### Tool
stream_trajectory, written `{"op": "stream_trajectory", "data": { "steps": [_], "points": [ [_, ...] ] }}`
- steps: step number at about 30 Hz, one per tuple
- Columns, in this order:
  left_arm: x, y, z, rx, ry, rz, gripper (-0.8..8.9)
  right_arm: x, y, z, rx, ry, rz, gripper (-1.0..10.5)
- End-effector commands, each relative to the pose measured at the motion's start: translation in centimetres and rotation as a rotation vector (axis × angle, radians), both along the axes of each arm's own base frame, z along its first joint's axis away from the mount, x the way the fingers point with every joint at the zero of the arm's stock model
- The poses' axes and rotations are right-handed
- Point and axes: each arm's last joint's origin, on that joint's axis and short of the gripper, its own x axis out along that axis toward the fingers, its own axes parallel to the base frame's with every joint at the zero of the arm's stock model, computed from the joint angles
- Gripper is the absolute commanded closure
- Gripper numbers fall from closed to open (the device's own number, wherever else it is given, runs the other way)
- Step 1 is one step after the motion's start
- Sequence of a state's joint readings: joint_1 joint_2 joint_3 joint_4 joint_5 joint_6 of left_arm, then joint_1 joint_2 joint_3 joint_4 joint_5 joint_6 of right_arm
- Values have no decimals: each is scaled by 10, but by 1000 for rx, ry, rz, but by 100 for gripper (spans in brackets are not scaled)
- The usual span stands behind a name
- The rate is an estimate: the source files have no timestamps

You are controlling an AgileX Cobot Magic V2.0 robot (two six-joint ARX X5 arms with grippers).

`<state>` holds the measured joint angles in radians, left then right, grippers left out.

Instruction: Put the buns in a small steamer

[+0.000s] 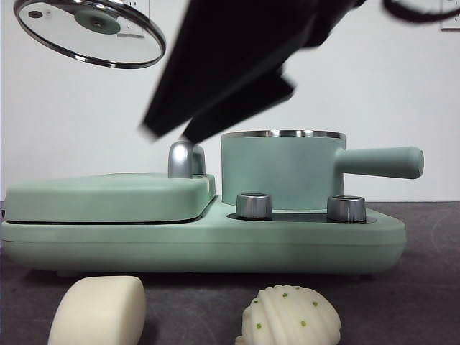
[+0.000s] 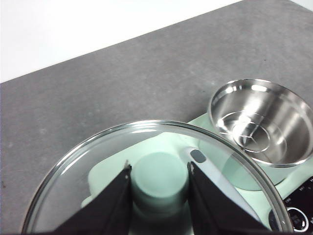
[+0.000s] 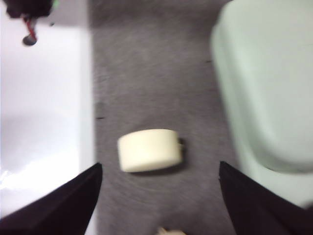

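My left pincer [image 2: 159, 183] is clamped on the green knob [image 2: 160, 178] of the glass lid [image 1: 90, 32], held aloft at ten o'clock of the small steamer [image 1: 282, 169], which stands uncovered on the green cooker base [image 1: 215, 241]. My right pincer [image 3: 159, 196] hangs spread wide above the smooth bun [image 3: 148, 150]. Both buns lie on the counter [image 1: 194, 309] before the cooker, the ridged bun [image 1: 289, 318] at three o'clock of the smooth one.

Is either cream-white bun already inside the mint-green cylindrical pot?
No: the pot's steel bowl is empty, and the smooth bun and ridged bun both lie on the grey table.
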<state>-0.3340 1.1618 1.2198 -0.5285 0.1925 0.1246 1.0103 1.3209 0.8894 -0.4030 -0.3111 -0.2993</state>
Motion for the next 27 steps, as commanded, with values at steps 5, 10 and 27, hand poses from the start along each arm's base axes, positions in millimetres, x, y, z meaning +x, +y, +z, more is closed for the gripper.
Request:
{"op": "stream_trajectory", "data": {
  "steps": [5,10,27],
  "points": [
    [2,5,9,2,-56,5,803,-4,34,-28,-46,-5,62,557],
    [2,6,9,8,-59,8,803,0,45,-49,-83,1,52,513],
    [2,6,9,13,-63,5,803,5,58,-89,-160,78,20,611]
  ]
}}
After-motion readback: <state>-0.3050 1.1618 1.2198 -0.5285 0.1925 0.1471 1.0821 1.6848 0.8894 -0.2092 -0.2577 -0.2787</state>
